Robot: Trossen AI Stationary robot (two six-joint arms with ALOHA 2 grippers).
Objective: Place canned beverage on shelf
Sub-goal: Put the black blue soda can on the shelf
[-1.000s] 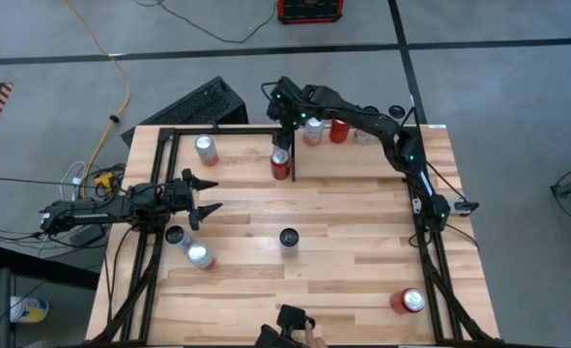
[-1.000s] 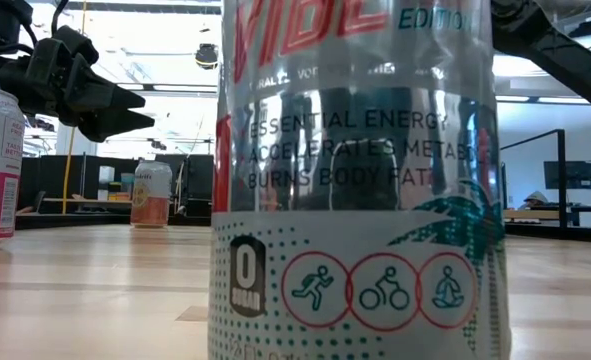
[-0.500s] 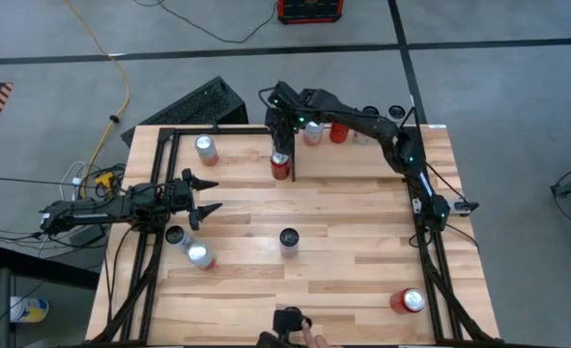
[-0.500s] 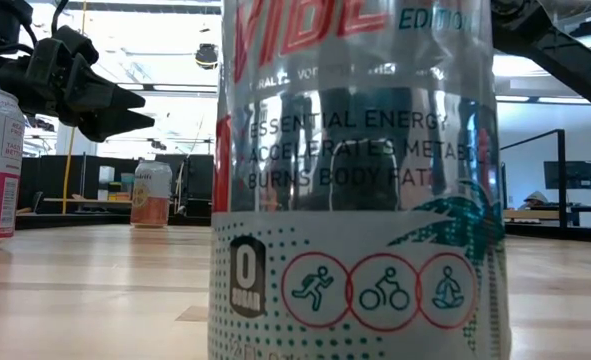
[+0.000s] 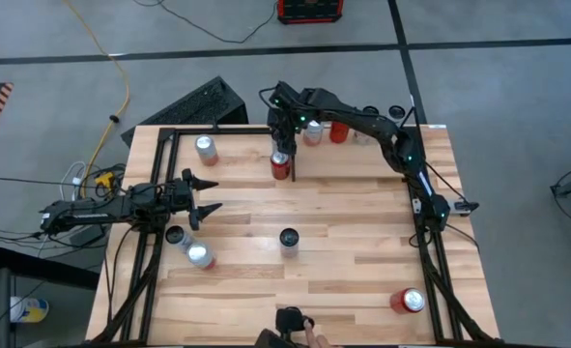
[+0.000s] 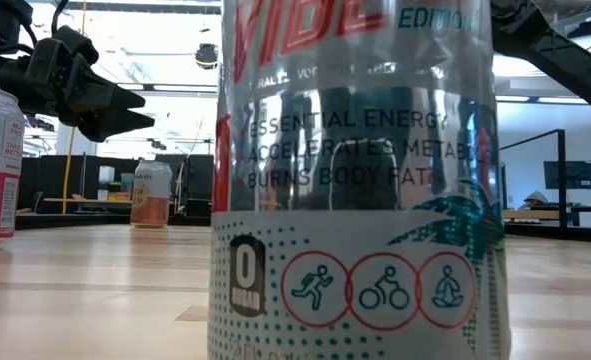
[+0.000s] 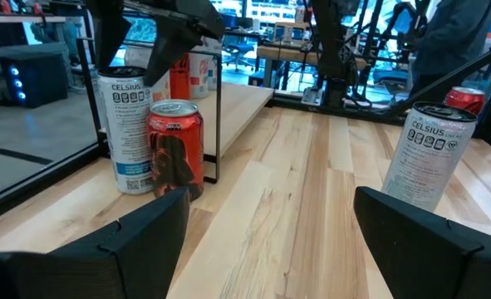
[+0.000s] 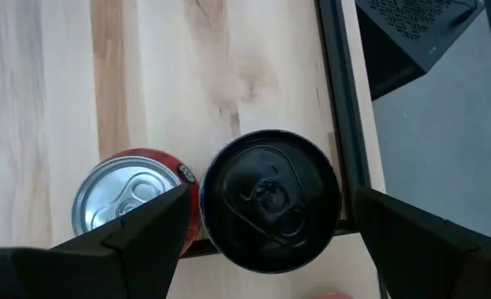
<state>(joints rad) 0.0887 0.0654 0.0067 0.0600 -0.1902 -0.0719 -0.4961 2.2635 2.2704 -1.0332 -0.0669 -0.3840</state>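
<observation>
Right arm reaches over the far side of the tabletop (image 5: 343,213); over the last second its wrist has swung a little sideways. The right end effector (image 5: 283,140) now hangs straight over a black-topped can (image 8: 270,199), a position it had nearly reached half a second ago. Its fingers are spread wide and released, one on each side of the can from above, with no contact visible. The can stands upright on the tabletop beside the shelf (image 5: 237,155), close against the back rail and near the divider bar (image 5: 294,159), touching or nearly touching a red can (image 8: 133,203). No can has shifted in that second. Judgement: the beverage stands on the tabletop beside the shelf, and this looks like a release or a line-up above it; which one I cannot tell. Left end effector (image 5: 203,193) waits at the tabletop's left edge, unmoved, wide open and empty.
</observation>
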